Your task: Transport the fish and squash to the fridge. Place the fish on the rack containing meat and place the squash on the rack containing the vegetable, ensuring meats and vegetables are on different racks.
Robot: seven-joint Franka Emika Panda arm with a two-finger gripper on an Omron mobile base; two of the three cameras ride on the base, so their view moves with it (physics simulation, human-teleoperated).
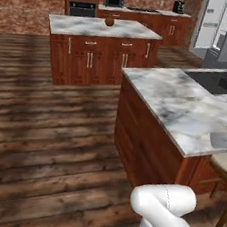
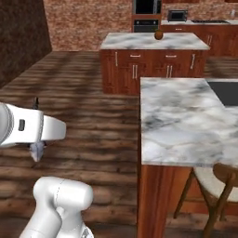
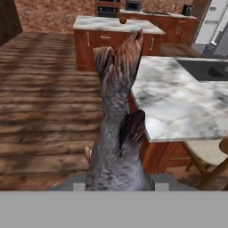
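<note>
Between the tool's (image 3: 116,185) jaws, clenched on its body, the fish (image 3: 116,133) looks light, slick, stiff; tail projects forward.

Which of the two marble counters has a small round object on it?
The far island, by the brick wall, carries a small brown squash; the near counter has a dark sink.
</note>
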